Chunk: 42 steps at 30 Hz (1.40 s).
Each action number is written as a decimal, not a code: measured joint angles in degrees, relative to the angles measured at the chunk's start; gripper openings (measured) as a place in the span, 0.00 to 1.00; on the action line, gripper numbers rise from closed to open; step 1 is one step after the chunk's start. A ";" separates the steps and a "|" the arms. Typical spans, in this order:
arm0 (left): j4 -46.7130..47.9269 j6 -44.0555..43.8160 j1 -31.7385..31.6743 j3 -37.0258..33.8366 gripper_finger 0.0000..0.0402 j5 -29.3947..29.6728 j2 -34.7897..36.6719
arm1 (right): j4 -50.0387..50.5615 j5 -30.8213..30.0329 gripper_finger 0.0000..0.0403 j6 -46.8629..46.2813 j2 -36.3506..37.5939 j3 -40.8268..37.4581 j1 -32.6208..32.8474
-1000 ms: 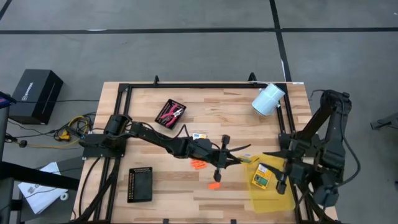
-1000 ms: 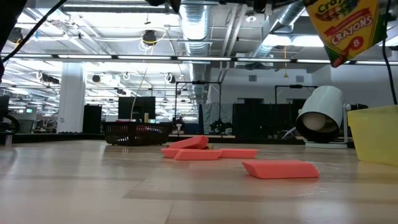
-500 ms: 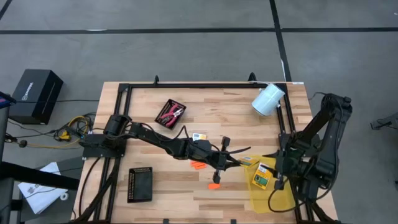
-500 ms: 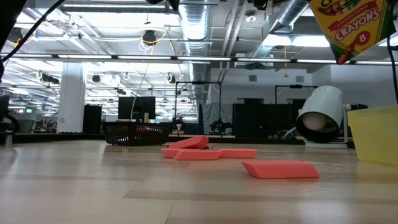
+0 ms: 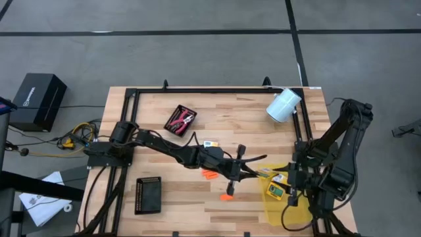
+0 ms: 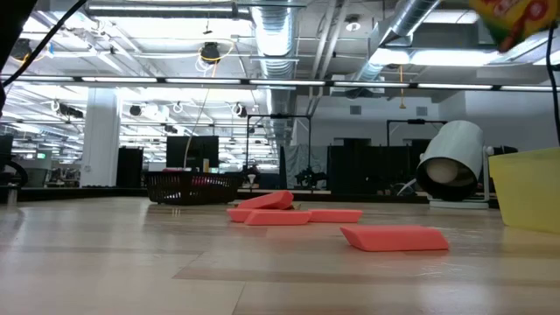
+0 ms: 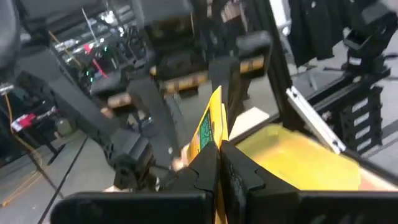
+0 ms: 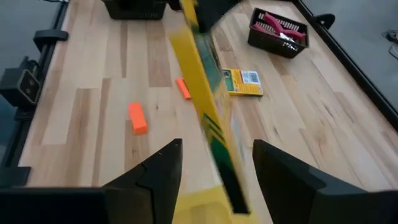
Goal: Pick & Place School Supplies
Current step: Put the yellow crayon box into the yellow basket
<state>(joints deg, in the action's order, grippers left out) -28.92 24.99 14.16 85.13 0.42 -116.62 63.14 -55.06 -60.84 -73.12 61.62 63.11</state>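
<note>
Yellow cardboard, a flat crayon box with green marks, is held on edge in the left gripper, whose fingers are clamped tight on its lower end. It is carried in the air near the rim of the translucent yellow bin at the tabletop's right side, presumably so that it can be handed over or dropped inside. The right gripper is set wide, with the box's edge lying between its fingers but not gripped, which suggests a hand-over in progress. A second crayon box is seen in the bin, and a third lies flat on the wooden tabletop. Orange stubby pieces are scattered near the middle. Red-handled pliers are stored in a black mesh tray, and another mesh tray sits at the near left.
</note>
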 joint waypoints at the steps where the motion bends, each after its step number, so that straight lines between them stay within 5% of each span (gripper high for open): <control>1: -0.06 0.17 0.13 0.28 0.00 -0.03 0.05 | -0.08 0.12 0.47 0.59 0.00 0.01 -0.34; 11: 0.00 0.51 0.59 0.50 0.00 -0.22 0.09 | -1.81 0.86 0.40 5.84 0.00 0.01 -3.45; 18: -0.91 0.45 0.35 0.56 0.00 0.27 0.11 | -2.37 1.66 0.06 12.06 -0.11 0.01 -5.04; 30: 1.90 3.24 0.32 0.47 0.10 0.77 0.09 | -1.72 8.08 0.06 9.90 0.00 0.03 -5.22; 42: 7.00 3.17 -0.18 0.43 0.33 4.20 0.04 | 7.90 27.56 0.06 -8.24 0.02 0.03 -1.86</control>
<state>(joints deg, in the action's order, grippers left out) -21.93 28.16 13.98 85.56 4.62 -116.57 71.04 -27.50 -69.08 -73.10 61.65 61.25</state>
